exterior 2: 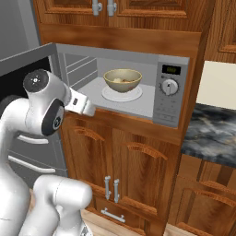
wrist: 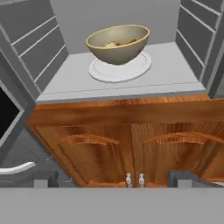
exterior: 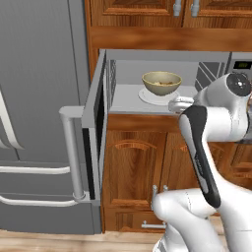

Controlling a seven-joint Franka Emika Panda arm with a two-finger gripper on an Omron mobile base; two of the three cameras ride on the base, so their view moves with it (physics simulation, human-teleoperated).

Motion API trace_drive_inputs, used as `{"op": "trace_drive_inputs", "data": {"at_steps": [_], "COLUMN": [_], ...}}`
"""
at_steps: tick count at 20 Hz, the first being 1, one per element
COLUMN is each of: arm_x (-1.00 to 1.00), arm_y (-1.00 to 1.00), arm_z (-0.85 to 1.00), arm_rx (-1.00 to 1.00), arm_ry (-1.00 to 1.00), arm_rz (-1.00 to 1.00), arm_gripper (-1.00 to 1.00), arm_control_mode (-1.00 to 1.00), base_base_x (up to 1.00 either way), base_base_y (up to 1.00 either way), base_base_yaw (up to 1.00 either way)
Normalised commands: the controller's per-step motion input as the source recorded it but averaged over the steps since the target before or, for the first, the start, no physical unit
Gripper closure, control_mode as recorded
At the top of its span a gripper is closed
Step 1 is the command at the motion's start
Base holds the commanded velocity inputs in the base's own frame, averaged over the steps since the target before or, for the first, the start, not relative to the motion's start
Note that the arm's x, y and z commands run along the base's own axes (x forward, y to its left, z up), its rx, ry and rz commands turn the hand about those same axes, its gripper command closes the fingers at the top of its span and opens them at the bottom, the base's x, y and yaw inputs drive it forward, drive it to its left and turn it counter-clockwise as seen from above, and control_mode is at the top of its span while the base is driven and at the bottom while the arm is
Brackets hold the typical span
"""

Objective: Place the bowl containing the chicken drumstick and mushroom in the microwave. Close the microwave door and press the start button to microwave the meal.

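While door hangs wide open, items as follows. Fridge [exterior: 39, 113]: big grey unit, left of cabinetry. Wood cabinets [exterior 2: 133, 175]: above & below microwave, silver handles. Microwave [exterior 2: 173, 99]: silver-grey, built in, control panel w/ dial at right, cavity exposed. Microwave door [exterior: 96, 123]: swung out to left, dark window, vertical bar handle. Turntable plate [wrist: 140, 70]: white, round, on cavity floor. Bowl [wrist: 118, 43]: pale yellow-beige, sits centred on plate inside cavity. Drumstick [wrist: 127, 42] & mushroom [wrist: 111, 44]: in bowl, partly hidden by rim. Gripper [wrist: 113, 180]: outside cavity, in front of microwave opening, jaws spread fully, holding nothing.
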Motion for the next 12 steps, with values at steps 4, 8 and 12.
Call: {"op": "trace_drive_inputs", "data": {"at_steps": [4,8,12], "arm_x": [-1.00,-1.00,-0.91], "arm_y": [0.04,0.21,0.65], "arm_z": [0.27,0.47,0.57], "arm_rx": [-0.42,-0.30,-0.33], "arm_ry": [-0.14,-0.22,-0.16], "arm_rz": [0.26,0.20,0.10], "arm_gripper": [-1.00,-1.00,-1.00], "arm_control_mode": [-1.00,-1.00,-1.00], "base_base_x": [0.00,0.00,0.00], "base_base_y": [0.00,0.00,0.00], "base_base_yaw": [0.00,0.00,0.00]}}
